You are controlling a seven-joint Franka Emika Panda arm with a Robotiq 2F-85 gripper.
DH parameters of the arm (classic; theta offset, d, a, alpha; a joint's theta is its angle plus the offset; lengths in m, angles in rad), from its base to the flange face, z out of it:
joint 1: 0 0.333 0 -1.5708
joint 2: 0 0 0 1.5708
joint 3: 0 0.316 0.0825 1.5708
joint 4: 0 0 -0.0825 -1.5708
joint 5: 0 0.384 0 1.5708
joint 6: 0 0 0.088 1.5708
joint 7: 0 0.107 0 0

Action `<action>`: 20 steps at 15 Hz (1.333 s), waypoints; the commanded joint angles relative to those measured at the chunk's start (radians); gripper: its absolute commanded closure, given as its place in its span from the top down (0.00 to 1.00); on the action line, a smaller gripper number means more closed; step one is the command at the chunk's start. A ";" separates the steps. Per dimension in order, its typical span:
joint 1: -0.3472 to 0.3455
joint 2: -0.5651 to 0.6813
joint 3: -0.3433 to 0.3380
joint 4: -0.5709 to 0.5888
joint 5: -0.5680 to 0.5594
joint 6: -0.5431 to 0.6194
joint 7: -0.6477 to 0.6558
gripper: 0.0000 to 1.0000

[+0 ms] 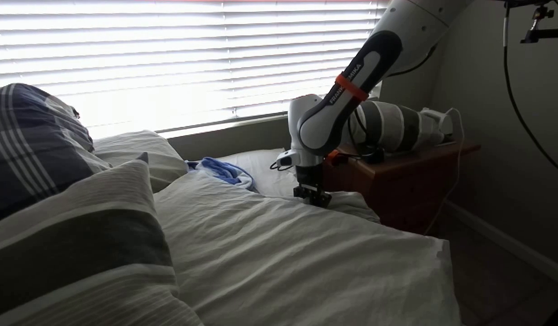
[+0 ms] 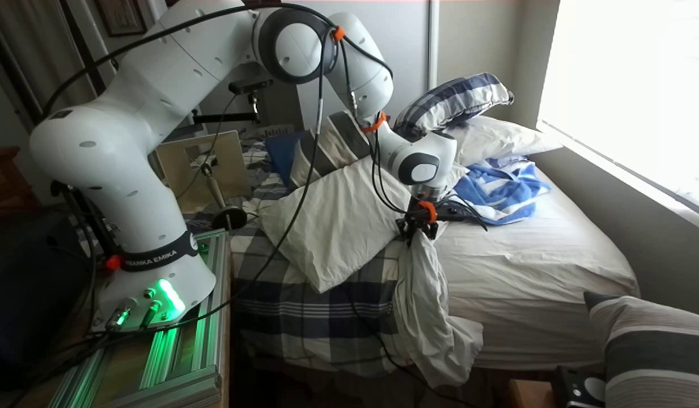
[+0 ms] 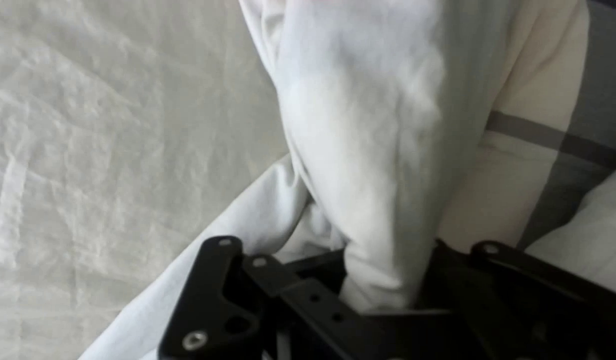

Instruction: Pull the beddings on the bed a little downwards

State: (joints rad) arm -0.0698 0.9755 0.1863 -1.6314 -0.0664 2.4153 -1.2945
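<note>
The beddings are an off-white rumpled cloth (image 1: 279,253), also in an exterior view (image 2: 338,226), with one part hanging over the near edge of the bed (image 2: 519,249). My gripper (image 2: 420,229) points down at the cloth; it also shows in an exterior view (image 1: 312,197). In the wrist view, a bunched fold of the beddings (image 3: 362,135) runs in between the fingers of my gripper (image 3: 387,265). The gripper is shut on this fold. The fingertips are hidden by cloth and shadow.
A blue-and-white cloth (image 1: 226,172) lies beside the gripper, near the window side. Striped pillows (image 1: 79,244) and a plaid pillow (image 2: 457,102) are at the head end. A brown nightstand (image 1: 410,181) bears a striped bundle (image 1: 392,124). A black cable (image 2: 304,209) hangs from the arm.
</note>
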 commanded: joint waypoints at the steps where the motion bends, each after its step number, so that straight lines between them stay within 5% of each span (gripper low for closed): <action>1: -0.023 -0.029 0.034 -0.065 0.038 -0.117 0.008 0.02; 10: -0.093 -0.112 0.131 -0.275 0.036 0.061 -0.129 0.02; 18: -0.085 -0.167 0.133 -0.389 0.016 0.172 -0.192 0.02; 19: -0.063 -0.178 0.111 -0.396 0.014 0.170 -0.153 0.32; 20: -0.038 -0.190 0.086 -0.404 0.011 0.175 -0.109 0.33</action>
State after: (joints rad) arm -0.1530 0.8908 0.2832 -1.8500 -0.0589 2.6442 -1.4721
